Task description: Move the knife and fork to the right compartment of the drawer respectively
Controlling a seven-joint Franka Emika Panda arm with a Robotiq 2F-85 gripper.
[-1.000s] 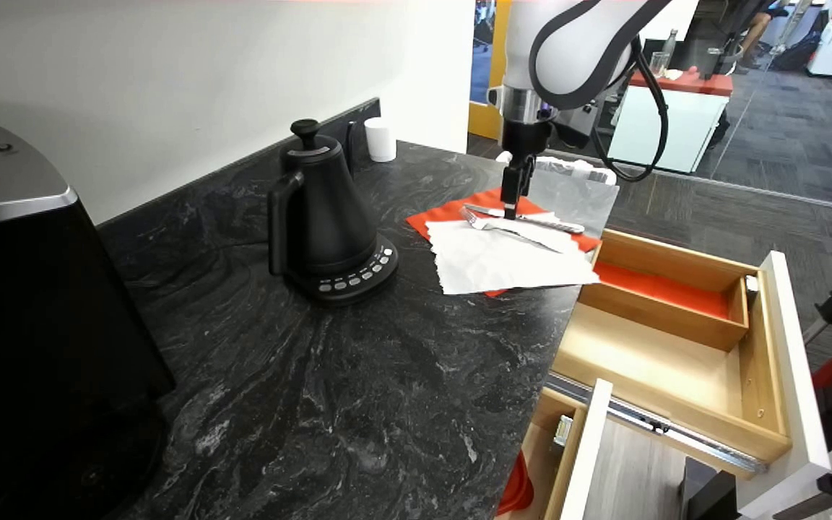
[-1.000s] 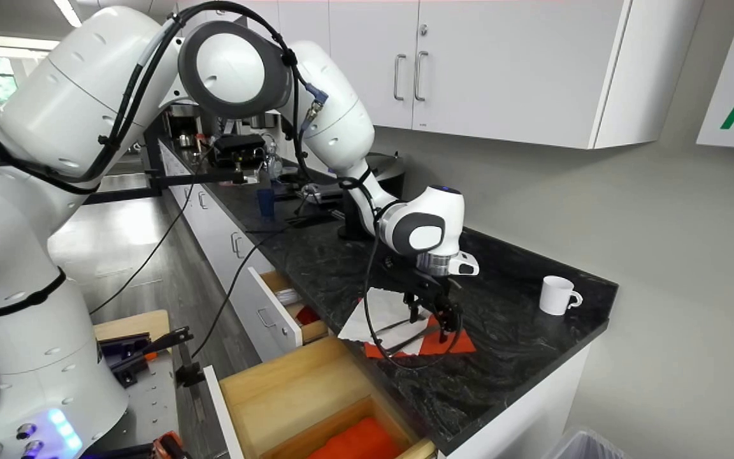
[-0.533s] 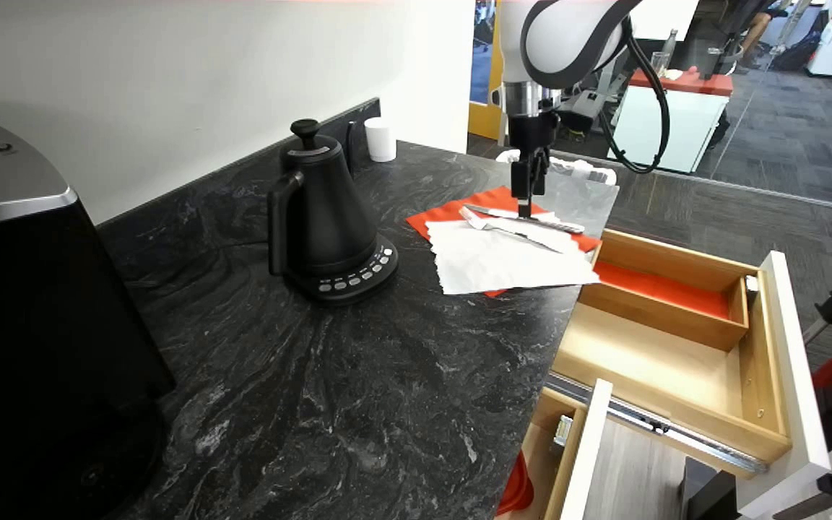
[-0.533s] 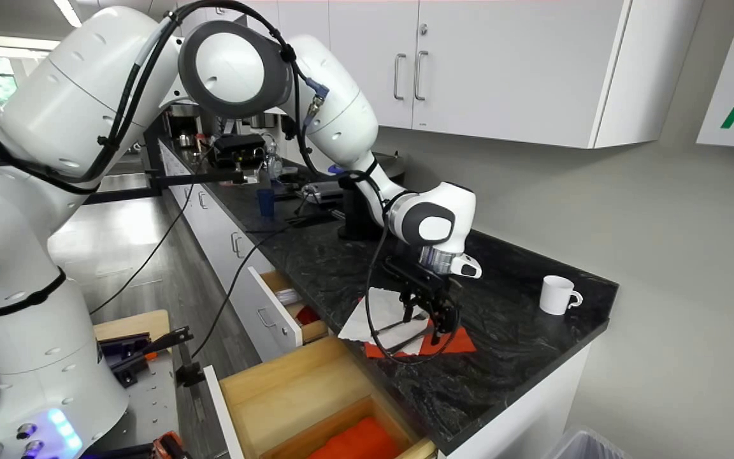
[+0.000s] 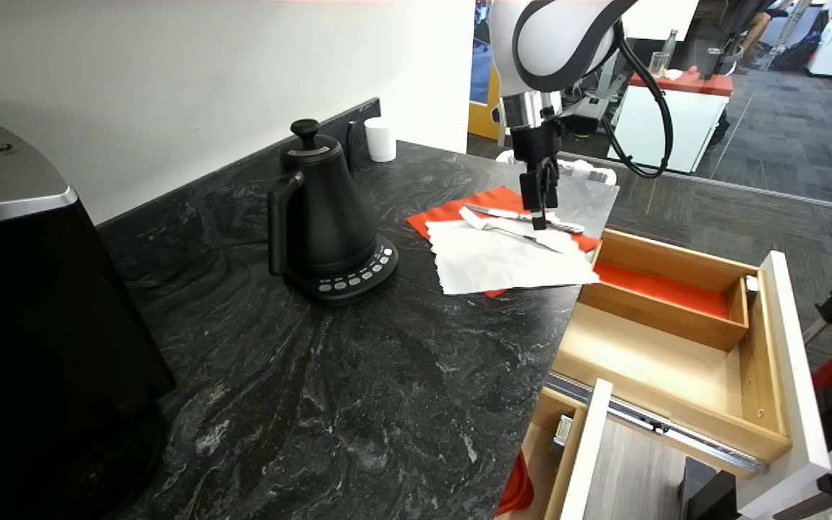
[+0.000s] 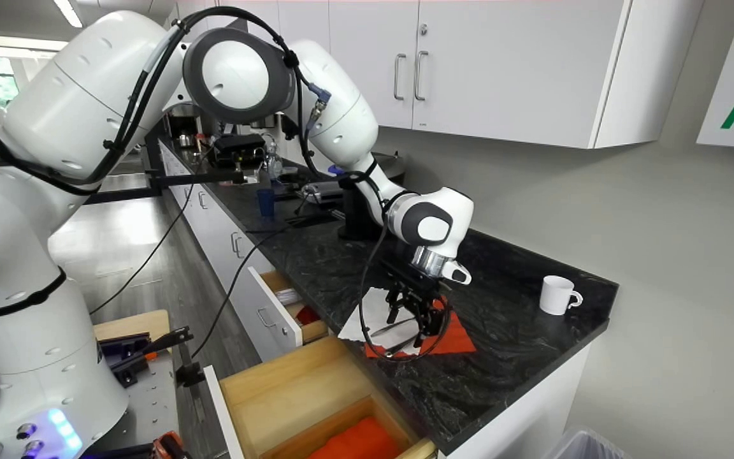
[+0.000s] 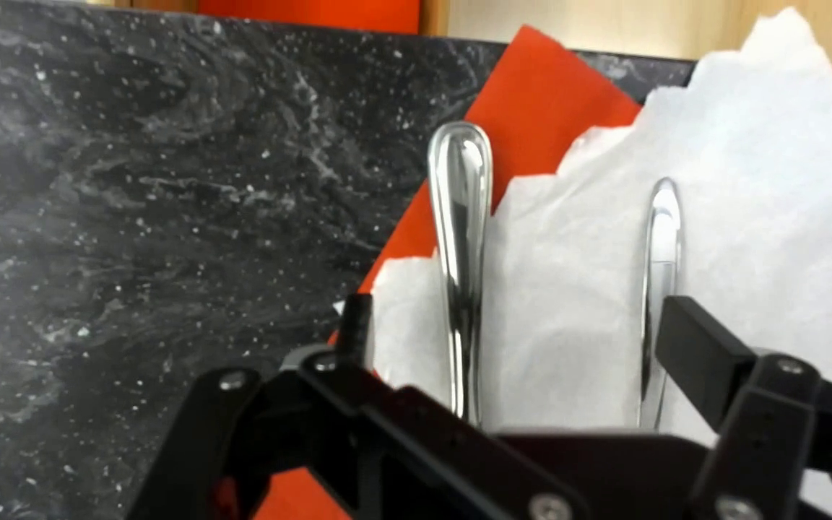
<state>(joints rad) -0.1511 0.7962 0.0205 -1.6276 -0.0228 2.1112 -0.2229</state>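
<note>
Gaping wide, the black two-fingered claw (image 7: 528, 343) hangs over a broad-handled silver knife (image 7: 462, 274) and slim silver fork (image 7: 653, 300) lying on white and red sheets (image 5: 503, 267) on the black marbled bench (image 5: 315, 433), near the red-floored compartment (image 5: 665, 290) of the light-wood drawer (image 5: 661, 354).

The light was bright. Near the black two-fingered gripper (image 7: 521, 332), the smooth silver metal knife (image 7: 461, 217) carried white reflections; well apart from the gripper, the glossy grey floor (image 6: 128, 223) showed glare.
</note>
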